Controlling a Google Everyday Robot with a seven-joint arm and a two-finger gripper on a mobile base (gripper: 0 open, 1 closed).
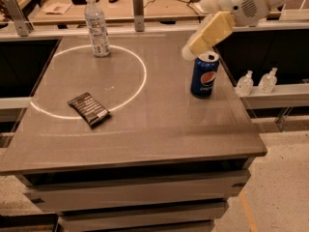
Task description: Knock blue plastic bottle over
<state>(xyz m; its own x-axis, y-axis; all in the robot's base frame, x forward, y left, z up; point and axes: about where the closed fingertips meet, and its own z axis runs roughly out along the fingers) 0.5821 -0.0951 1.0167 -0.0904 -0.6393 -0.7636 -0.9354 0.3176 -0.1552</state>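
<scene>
The blue plastic bottle [96,25] is tall and clear with a white cap and a white label. It stands upright at the far left of the table [159,129], on the far edge of a white light ring. My gripper [190,50] hangs from the white arm at the upper right. It is just above and to the left of a blue Pepsi can [203,75]. It is well to the right of the bottle and touches nothing.
A dark snack packet [88,109] lies flat at the near left of the ring. Two small clear pump bottles [245,83] [268,80] stand on a ledge right of the table. A cluttered wooden bench [145,4] runs behind.
</scene>
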